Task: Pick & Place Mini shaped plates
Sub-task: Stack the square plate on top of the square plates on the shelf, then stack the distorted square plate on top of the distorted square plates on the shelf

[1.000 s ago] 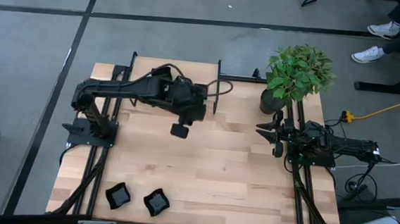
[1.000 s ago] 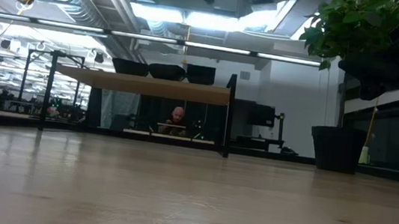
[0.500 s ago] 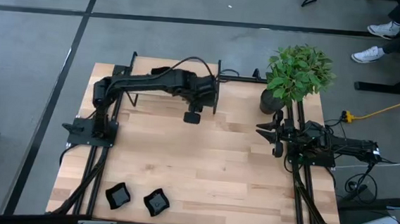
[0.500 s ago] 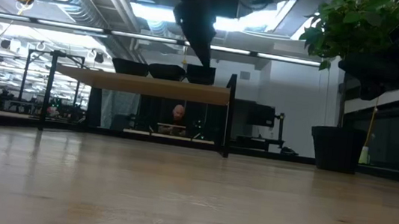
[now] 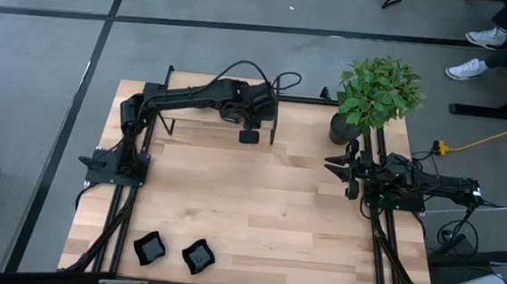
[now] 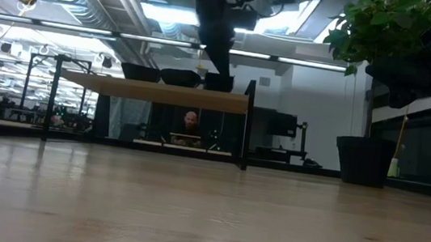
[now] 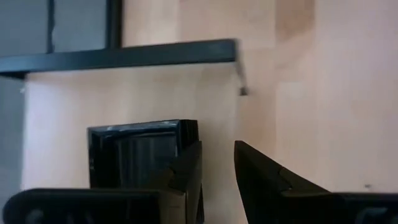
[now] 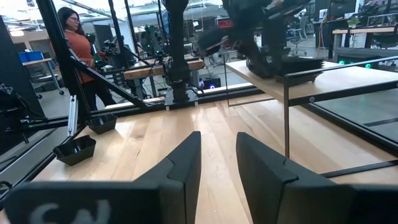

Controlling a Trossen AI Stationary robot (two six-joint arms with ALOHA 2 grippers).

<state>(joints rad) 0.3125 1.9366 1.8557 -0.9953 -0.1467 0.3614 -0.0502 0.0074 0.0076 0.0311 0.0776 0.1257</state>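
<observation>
Three mini shaped plates stand in a row on a raised wooden shelf (image 6: pixel 89 84) at the table's far edge. The rightmost is a square one (image 7: pixel 134 155). My left gripper (image 7: pixel 217 180) hangs open just above that plate's outer rim, tilted steeply down. In the left wrist view only bare wood shows between its fingers. In the low view its tip (image 6: pixel 220 68) ends a little above the plate (image 6: pixel 218 81). Two more plates (image 5: pixel 149 247) (image 5: pixel 197 256) lie on the table at the near left. My right gripper (image 5: pixel 340 164) waits open and level at the table's right side.
The shelf stands on thin black legs (image 5: pixel 276 117). A potted plant (image 5: pixel 378 92) is at the far right corner. The middle of the table (image 5: pixel 258 205) is bare wood. A person (image 8: pixel 74 50) stands beyond the table's left side.
My left gripper has swung from over the table's middle toward the far edge and a little to the right. It has come down over the right end of the shelf and now hangs just above the rightmost plate. The plates have not moved.
</observation>
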